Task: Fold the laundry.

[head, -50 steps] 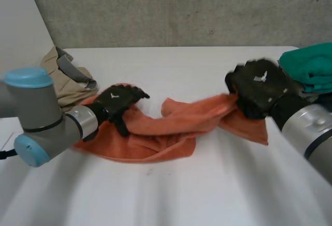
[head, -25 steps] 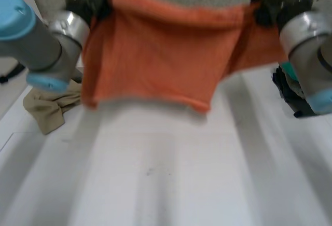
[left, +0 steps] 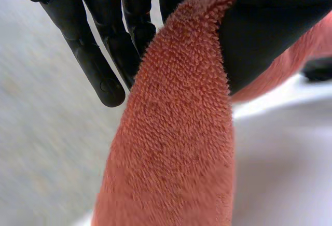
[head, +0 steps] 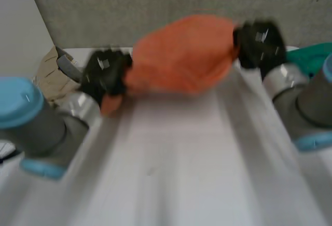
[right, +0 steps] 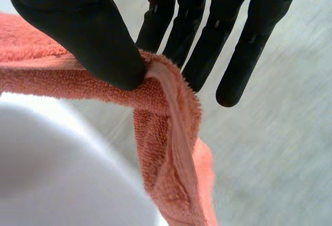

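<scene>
head view: orange towel [head: 181, 55] hangs betw. left hand [head: 104, 75] & right hand [head: 259, 42], above far end of white bench [head: 171, 158], long axis side to side, grey wall [head: 155, 8] behind. left wrist view: left hand [left: 270, 24] pinches towel edge, thumb vs fingers. right wrist view: right hand [right: 83, 29] pinches a corner the same way, bench below.

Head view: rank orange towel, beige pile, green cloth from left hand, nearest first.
1. Orange towel: pinched in the left hand.
2. Beige pile: beside that hand, at the table's left.
3. Green cloth: far right, beyond the right hand.
</scene>
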Motion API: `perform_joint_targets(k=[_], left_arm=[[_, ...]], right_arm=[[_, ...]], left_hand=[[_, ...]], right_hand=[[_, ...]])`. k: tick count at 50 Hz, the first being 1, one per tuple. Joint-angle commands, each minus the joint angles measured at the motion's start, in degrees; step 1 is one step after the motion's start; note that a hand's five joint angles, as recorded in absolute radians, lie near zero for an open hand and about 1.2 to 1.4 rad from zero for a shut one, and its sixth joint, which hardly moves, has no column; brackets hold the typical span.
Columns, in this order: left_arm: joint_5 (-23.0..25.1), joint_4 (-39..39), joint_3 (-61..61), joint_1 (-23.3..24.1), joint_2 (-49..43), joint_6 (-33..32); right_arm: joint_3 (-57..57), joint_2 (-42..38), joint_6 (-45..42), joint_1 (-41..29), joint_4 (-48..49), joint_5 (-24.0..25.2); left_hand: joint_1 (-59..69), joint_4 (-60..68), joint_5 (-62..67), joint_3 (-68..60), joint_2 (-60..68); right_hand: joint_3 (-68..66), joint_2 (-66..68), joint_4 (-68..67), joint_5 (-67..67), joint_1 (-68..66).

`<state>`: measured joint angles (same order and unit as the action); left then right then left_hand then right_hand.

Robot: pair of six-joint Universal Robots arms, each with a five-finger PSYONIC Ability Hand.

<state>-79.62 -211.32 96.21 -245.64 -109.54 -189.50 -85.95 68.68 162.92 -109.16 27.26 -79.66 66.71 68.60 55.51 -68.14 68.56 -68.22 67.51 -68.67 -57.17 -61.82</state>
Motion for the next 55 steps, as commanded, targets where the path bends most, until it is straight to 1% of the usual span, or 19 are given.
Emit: perform_joint_targets(k=[1, 4, 5, 7, 8, 9, 13, 16, 20, 21, 24, 31, 35, 43, 45, 46, 48, 51, 55], left_arm=[[1.1, 7.8, 12.0, 0.9, 1.1, 0.4], [1.3, 14.2, 12.0, 0.8, 3.7, 0.4], [1.4, 18.7, 11.6, 0.6, 5.9, 0.4], [1.6, 22.5, 10.7, 0.4, 7.9, 0.3], [1.7, 24.0, 10.1, 0.2, 8.9, 0.2], [2.2, 26.6, 8.6, -0.6, 10.5, 0.0], [3.1, 30.7, 4.8, -3.6, 12.7, -0.2], [4.5, 31.6, 2.6, -5.9, 13.0, -0.3], [7.6, 32.3, -0.8, -9.3, 11.7, -0.5], [9.1, 32.5, -2.1, -10.2, 10.4, -1.0], [11.7, 33.2, -4.7, -10.8, 6.6, -2.9], [11.4, 35.0, -9.7, -10.5, -2.3, -10.4], [11.1, 36.7, -12.7, -8.3, -7.6, -14.4], [10.3, 32.6, -15.3, -5.0, -14.0, -16.1], [10.1, 30.9, -15.3, -4.7, -15.0, -16.1], [9.9, 29.3, -15.4, -4.4, -15.7, -16.2], [9.6, 27.7, -15.4, -4.2, -16.2, -16.3], [7.7, 25.9, -15.2, -4.3, -16.1, -16.4], [4.6, 25.5, -13.7, -4.9, -12.6, -15.8]], right_arm=[[-9.8, -4.3, -6.2, 3.7, -2.0, 2.8], [-10.7, -4.7, -8.4, 5.4, -3.4, 3.6], [-10.8, -4.7, -8.8, 5.9, -3.8, 4.0], [-10.8, -4.4, -9.2, 6.8, -4.8, 4.9], [-10.7, -4.3, -9.2, 6.9, -5.2, 5.2], [-10.8, -3.9, -8.9, 7.3, -5.7, 5.8], [-11.3, -2.7, -7.4, 7.5, -6.0, 6.5], [-11.6, -2.0, -6.4, 7.5, -5.9, 6.5], [-12.0, -1.7, -5.3, 7.2, -5.8, 6.5], [-12.2, -1.7, -5.3, 7.1, -5.8, 6.6], [-12.6, -1.7, -5.7, 7.1, -5.8, 6.6], [-13.2, -2.0, -7.0, 6.9, -5.8, 6.6], [-13.4, -2.2, -7.6, 6.9, -5.8, 6.5], [-13.6, -2.9, -8.5, 7.2, -5.9, 6.5], [-13.6, -2.9, -8.6, 7.2, -5.9, 6.5], [-13.6, -2.9, -8.8, 7.3, -6.0, 6.5], [-13.6, -3.0, -8.8, 7.3, -6.0, 6.4], [-13.5, -3.0, -9.1, 7.6, -5.9, 6.4], [-13.2, -2.9, -9.4, 8.1, -6.1, 6.4]], left_hand=[[-1.3, -3.2, -0.1, 2.7, -3.1], [-3.3, -5.2, -2.1, 4.8, -5.2], [-8.3, -10.2, -7.1, 9.8, -10.2], [-24.4, -26.3, -23.2, 25.9, -26.3], [-35.0, -36.9, -33.8, 36.5, -36.9], [-49.5, -51.3, -48.3, 50.9, -51.3], [-53.1, -55.0, -51.9, 54.6, -55.0], [-51.3, -53.2, -50.1, 52.7, -53.1], [-42.6, -44.4, -41.4, 44.0, -44.4], [-38.0, -39.9, -36.8, 39.5, -39.9], [-34.8, -36.7, -33.6, 36.2, -36.7], [-30.9, -32.8, -29.7, 32.4, -32.8], [-30.9, -32.8, -29.7, 32.4, -32.8], [-28.9, -30.8, -27.7, 30.4, -30.8], [-23.2, -25.1, -22.0, 24.7, -25.1], [-15.2, -17.1, -14.0, 16.6, -17.0], [-6.4, -8.3, -5.2, 7.8, -8.3], [12.1, 10.2, 13.3, -10.6, 10.2], [13.3, 11.4, 14.5, -11.9, 11.4]], right_hand=[[-11.8, 12.5, -11.3, -12.8, -18.2], [-11.8, 12.5, -11.3, -12.8, -18.2], [-11.8, 12.5, -11.3, -12.8, -18.2], [-11.8, 12.5, -11.3, -12.8, -18.2], [-11.8, 12.5, -11.3, -12.8, -18.2], [-11.8, 12.5, -11.3, -12.8, -18.2], [-11.8, 12.5, -11.3, -12.8, -18.2], [-11.8, 12.5, -11.3, -12.8, -18.2], [-11.8, 12.5, -11.3, -12.8, -18.2], [-11.8, 12.5, -11.3, -12.8, -18.2], [-11.8, 12.5, -11.3, -12.8, -18.2], [-11.8, 12.5, -11.3, -12.8, -18.2], [-11.8, 12.5, -11.3, -12.8, -18.2], [-11.8, 12.5, -11.3, -12.8, -18.2], [-11.8, 12.5, -11.3, -12.8, -18.2], [-11.8, 12.5, -11.3, -12.8, -18.2], [-11.8, 12.5, -11.3, -12.8, -18.2], [-11.8, 12.5, -11.3, -12.8, -18.2], [-11.8, 12.5, -11.3, -12.8, -18.2]])
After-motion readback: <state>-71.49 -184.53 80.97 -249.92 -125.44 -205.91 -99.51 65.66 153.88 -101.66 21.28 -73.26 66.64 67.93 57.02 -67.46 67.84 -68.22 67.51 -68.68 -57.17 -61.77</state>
